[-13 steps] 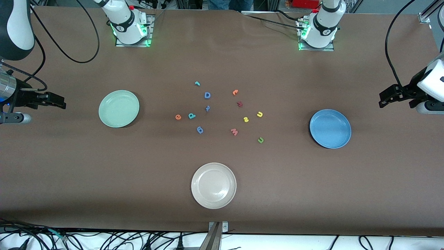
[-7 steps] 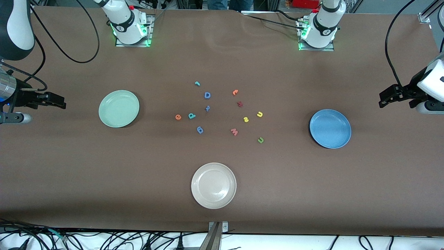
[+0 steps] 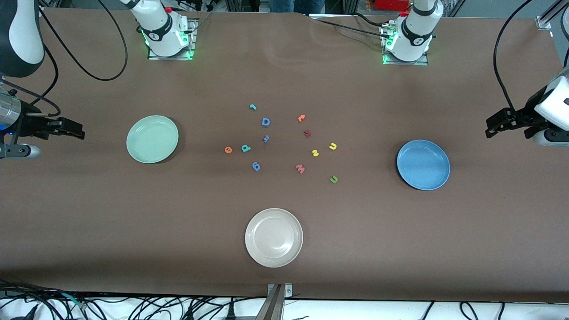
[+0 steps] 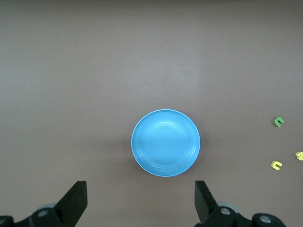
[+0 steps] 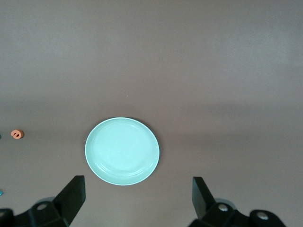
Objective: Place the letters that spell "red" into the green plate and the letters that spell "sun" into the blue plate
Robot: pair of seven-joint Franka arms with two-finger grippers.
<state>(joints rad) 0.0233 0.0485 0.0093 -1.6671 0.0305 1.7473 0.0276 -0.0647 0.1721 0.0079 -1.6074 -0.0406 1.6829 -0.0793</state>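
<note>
Mid-table, 12 tiny foam letters [image 3: 228, 150], both hands [image 4: 140, 203] [image 5: 137, 201] wide, empty

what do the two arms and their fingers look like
Both arms are white with black joints, on bases glowing green. Black cables trail over the table edges. The left gripper and right gripper are black, each with two flat, tapering black fingers set wide apart, as the wrist views show.
</note>
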